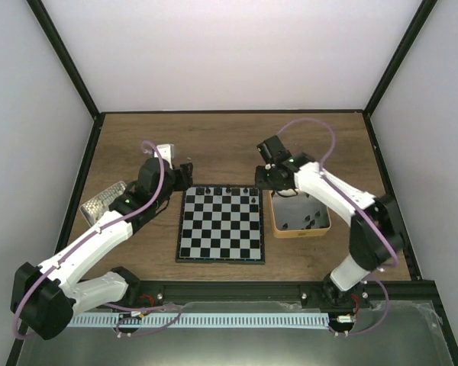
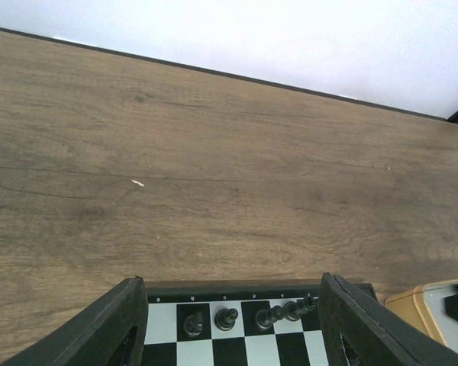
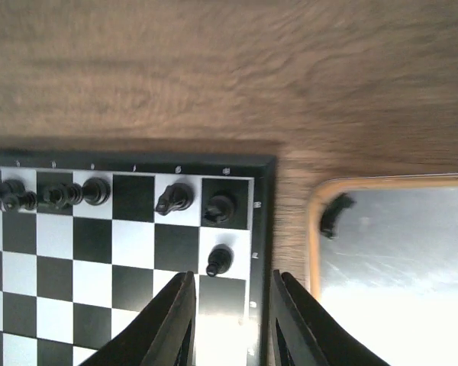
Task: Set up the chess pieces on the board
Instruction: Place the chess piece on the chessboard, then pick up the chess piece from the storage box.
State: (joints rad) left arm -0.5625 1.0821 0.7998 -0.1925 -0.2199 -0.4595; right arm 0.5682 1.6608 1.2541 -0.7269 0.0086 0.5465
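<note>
Chess pieces (image 3: 97,191) line the board's (image 1: 214,236) far row, 1 more just nearer. The tin (image 1: 298,232) sits right of the board; my right gripper (image 3: 231,284) hangs over the board's far-right corner.

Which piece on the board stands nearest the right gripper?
The lone piece in the second row, just ahead of the right gripper; the other pieces line the edge row.

Two white-and-black robot arms reach away from bases set side by side. The left arm (image 1: 91,244) stretches long and low, angling inward toward the middle. The left gripper (image 1: 185,177) points forward at a downward slant, its two dark fingers (image 2: 122,328) spread wide with nothing between them. The right arm (image 1: 343,206) rises to a bent elbow and folds inward. The right gripper (image 1: 264,180) points almost straight down, its fingers (image 3: 172,324) a narrow gap apart, gripping nothing.
</note>
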